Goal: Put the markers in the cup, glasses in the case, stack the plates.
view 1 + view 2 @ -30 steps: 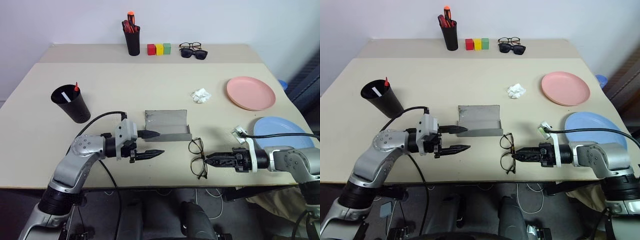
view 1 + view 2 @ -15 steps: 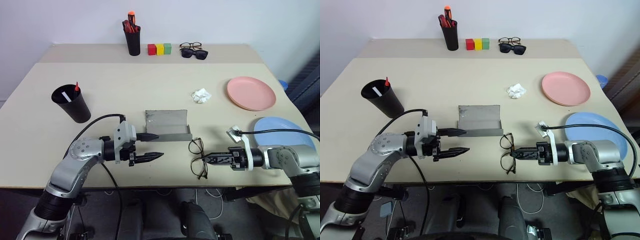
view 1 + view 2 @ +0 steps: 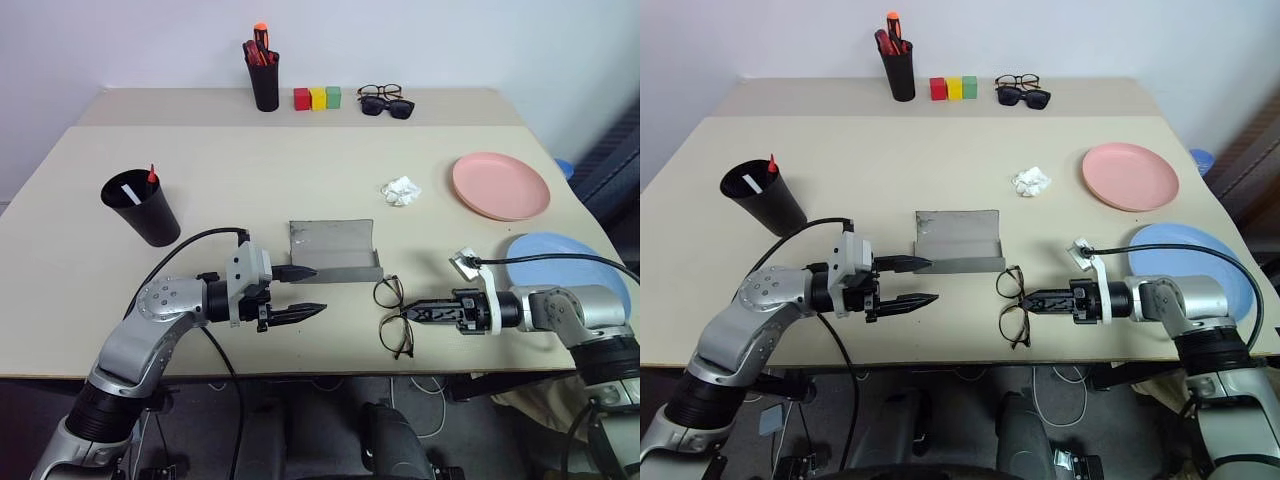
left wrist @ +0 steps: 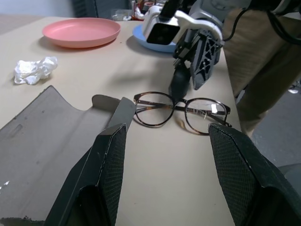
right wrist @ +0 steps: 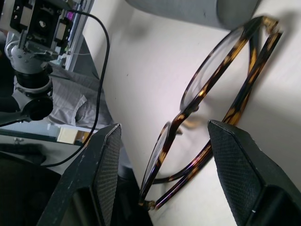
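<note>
The glasses (image 3: 394, 316) lie folded on the smooth beige table (image 3: 300, 180), near its front edge. They have a thin tortoise-pattern frame and roundish clear lenses. The right gripper (image 3: 414, 314) has its fingers spread, one on each side of the bridge, and it grasps nothing. The left gripper (image 3: 305, 291) is also spread and empty, and it hovers just beside the case (image 3: 335, 253). The case is grey, felt-like and rectangular; it lies open, just behind the glasses. The black tapered cup (image 3: 143, 207) stands at the left with two markers (image 3: 140, 183) inside. The round pink plate (image 3: 500, 186) and the blue plate (image 3: 568, 258) lie apart on the right.
</note>
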Action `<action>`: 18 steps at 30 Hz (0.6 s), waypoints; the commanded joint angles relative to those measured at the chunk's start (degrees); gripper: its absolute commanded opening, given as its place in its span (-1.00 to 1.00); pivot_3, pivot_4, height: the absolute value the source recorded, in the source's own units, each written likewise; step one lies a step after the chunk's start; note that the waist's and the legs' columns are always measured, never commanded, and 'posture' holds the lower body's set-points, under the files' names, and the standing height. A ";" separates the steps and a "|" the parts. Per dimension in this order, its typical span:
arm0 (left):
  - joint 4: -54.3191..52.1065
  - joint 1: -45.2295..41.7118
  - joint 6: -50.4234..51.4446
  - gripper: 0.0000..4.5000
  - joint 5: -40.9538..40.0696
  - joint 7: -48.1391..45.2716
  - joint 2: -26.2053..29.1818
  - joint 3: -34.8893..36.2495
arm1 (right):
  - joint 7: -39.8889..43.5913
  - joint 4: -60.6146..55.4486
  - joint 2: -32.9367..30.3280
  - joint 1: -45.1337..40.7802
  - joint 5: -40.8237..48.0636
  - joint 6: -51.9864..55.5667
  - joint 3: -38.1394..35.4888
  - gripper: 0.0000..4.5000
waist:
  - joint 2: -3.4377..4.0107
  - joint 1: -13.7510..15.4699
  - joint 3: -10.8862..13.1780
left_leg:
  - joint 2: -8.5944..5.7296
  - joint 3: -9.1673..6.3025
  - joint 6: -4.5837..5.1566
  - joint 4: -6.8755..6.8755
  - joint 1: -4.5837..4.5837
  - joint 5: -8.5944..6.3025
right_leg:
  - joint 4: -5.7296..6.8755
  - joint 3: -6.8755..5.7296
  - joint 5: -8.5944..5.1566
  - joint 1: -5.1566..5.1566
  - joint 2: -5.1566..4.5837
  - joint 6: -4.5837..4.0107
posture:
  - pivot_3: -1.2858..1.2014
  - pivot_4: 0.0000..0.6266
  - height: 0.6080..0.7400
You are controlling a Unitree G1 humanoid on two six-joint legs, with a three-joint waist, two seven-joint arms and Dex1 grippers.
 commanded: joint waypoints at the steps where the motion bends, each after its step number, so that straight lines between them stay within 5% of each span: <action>1: -2.17 0.30 -0.01 0.24 -0.91 0.45 0.43 1.44 | 1.00 0.43 0.65 -1.11 -0.68 -0.70 0.36 0.32 | 0.00 0.00 0.00 | 0.00 0.00 0.00 0.00 0.00 0.00 | 0.00 0.00 0.00 0.00 0.00 0.00 | 0.03 -0.52 1.00; 10: -2.57 0.69 -0.14 0.24 -0.98 1.36 0.61 1.41 | 2.35 1.90 1.55 -1.95 -2.49 -1.70 1.19 0.32 | 0.00 -0.01 0.00 | 0.00 0.00 0.00 0.00 0.00 0.00 | 0.00 0.00 0.00 0.00 0.00 0.00 | 0.03 -0.52 1.00; 13: -2.69 0.77 -0.13 0.28 -0.94 1.55 0.57 1.37 | 2.74 1.96 1.55 -1.85 -3.00 -1.83 1.33 -0.10 | 0.00 -0.01 0.00 | 0.00 0.00 0.00 0.00 0.00 0.00 | 0.00 0.00 0.00 0.00 0.00 0.00 | 0.03 -0.52 1.00; 17: -2.59 0.80 -0.25 0.28 -0.87 1.72 0.52 1.36 | 2.87 1.68 1.77 -1.55 -3.38 -1.71 1.22 -0.98 | -0.17 -0.20 -0.10 | 0.00 0.00 0.00 0.00 0.03 0.00 | 0.00 0.00 0.00 0.02 0.00 0.00 | 0.03 -0.52 1.00; 18: -2.51 0.79 -0.30 0.28 -0.84 1.77 0.51 1.37 | 2.87 1.49 1.81 -1.40 -3.44 -1.66 1.19 -0.98 | -0.23 -0.26 -0.14 | 0.01 0.00 -0.01 0.00 0.04 0.00 | 0.00 0.00 0.00 0.03 0.01 -0.01 | 0.03 -0.52 1.00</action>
